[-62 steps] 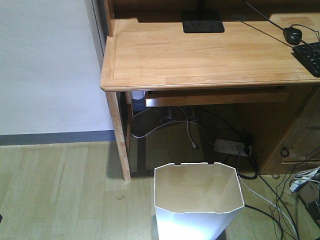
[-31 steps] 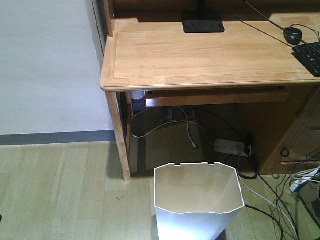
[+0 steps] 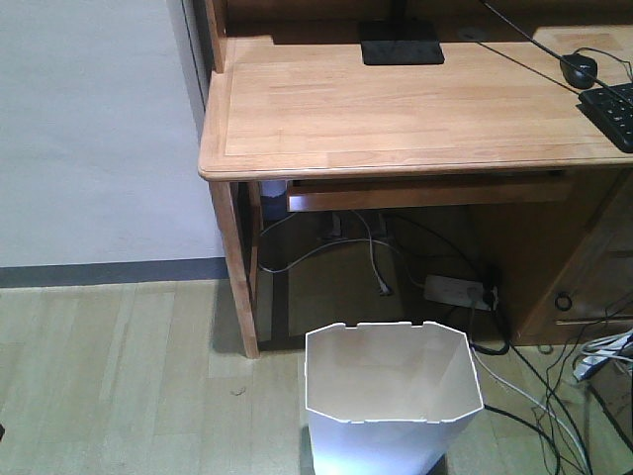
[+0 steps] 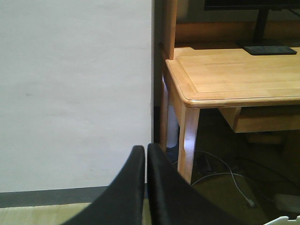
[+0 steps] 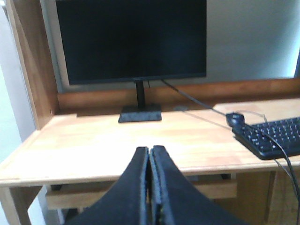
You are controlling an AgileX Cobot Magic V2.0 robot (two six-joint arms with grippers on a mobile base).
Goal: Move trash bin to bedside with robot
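Your left pincer point(image 4: 145, 150) has its two black fingers drawn together with only a thin slit between them, and nothing is held. In the left wrist view it faces a plain pale wall point(image 4: 75, 93) and the front left corner of the wooden tabletop point(image 4: 234, 70). The front left desk leg point(image 4: 189, 140) stands just right of the fingertips in that picture.

Your right pincer point(image 5: 150, 150) is likewise pressed closed and grips nothing. It points across the tabletop's front edge toward the dark monitor point(image 5: 131, 40), which stands on its black base point(image 5: 139, 114) near the back edge. Toward the right edge lie a black keyboard point(image 5: 272, 136) and a black mouse point(image 5: 234, 118), the mouse just behind the keyboard's left end.

The trash bin point(image 3: 371, 445) is on the wooden floor point(image 3: 119, 376) in front of the desk. It stands upright and open-topped, a little right of the front left leg and forward of the tabletop's front edge. Neither pincer touches it. A sliver of its white rim shows at the bottom right corner of the left wrist view.

Under the desk, behind the bin, a white power strip point(image 3: 455, 290) lies on the floor. Loose cables point(image 3: 534, 396) run past the bin's right side.
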